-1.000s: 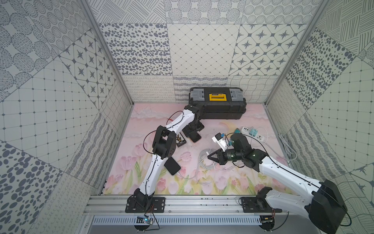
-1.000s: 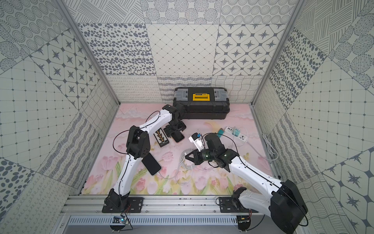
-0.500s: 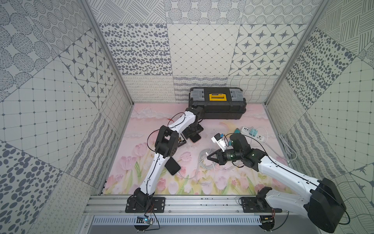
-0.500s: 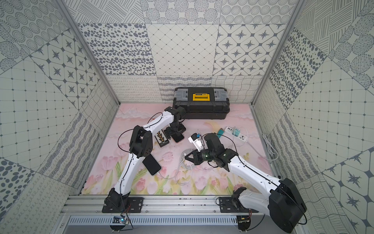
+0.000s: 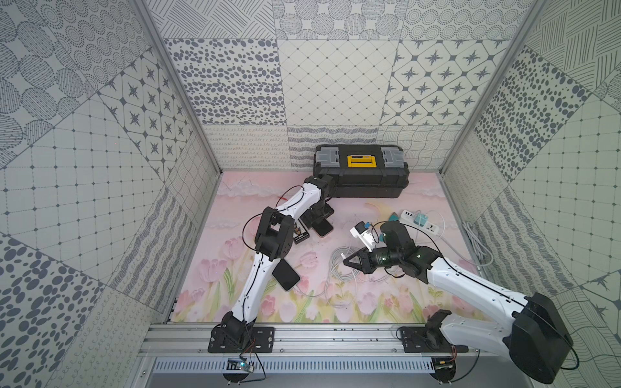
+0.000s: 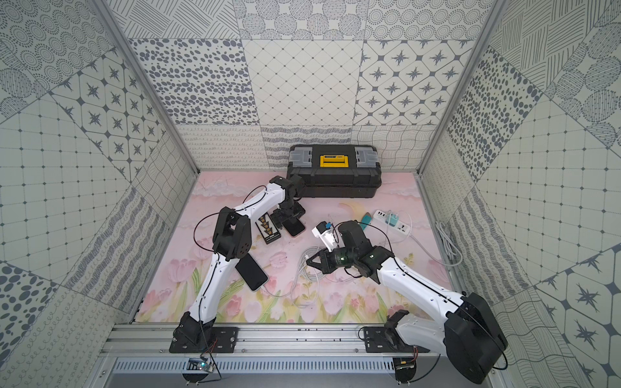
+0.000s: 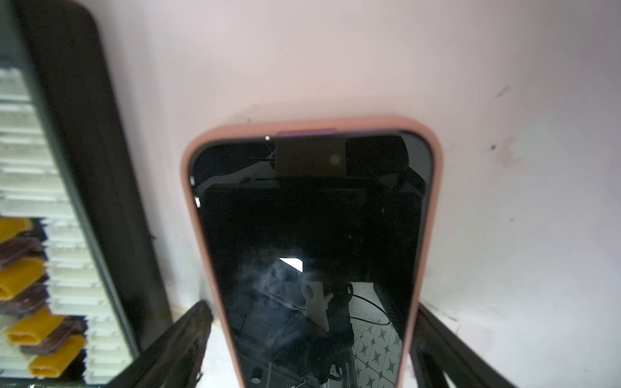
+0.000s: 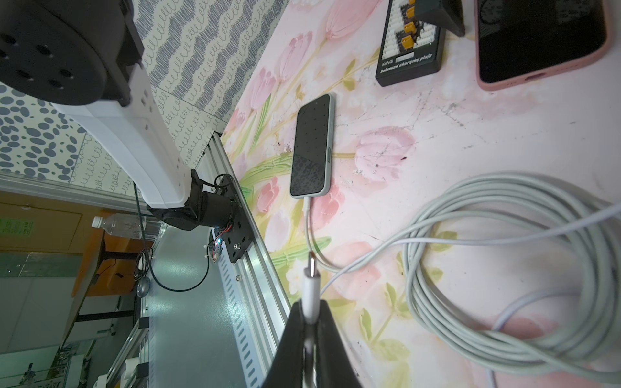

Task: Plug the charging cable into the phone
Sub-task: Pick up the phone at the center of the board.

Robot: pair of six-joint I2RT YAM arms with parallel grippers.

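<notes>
top views: phone (image 5: 324, 230), in a pink case, is seen flat on the mat (image 5: 386, 302) in front of the toolbox (image 5: 361, 174), just beside a charging board (image 5: 300, 234). left gripper (image 5: 316, 220) is held right over the phone's far end; jaw state can't be told from here. right gripper (image 5: 346, 263) is held low mid-mat, well apart from the phone, with a white plug (image 5: 342, 256) at its tip and a cable coil (image 5: 336, 280) below it. a grey phone (image 6: 251, 272) is seen nearer the rail, with a cable plugged into it. a power strip (image 6: 393, 223) is laid toward the right wall.

left wrist: phone (image 7: 309, 235) is seen screen up and dark, between the left gripper (image 7: 311, 322) fingers (image 7: 184, 339). jaws are spread wide, one on each side of the case; contact can't be told. board (image 7: 33, 235) is seen alongside.

right wrist: right gripper (image 8: 311, 324) is clamped on the plug (image 8: 311, 285), with the metal tip poking out past the fingers. plug is held in the air above the mat, well apart from the phone (image 8: 537, 43), whose port end is turned this way. grey phone (image 8: 312, 144), board (image 8: 410, 43) and coil (image 8: 504, 268) are also seen.
</notes>
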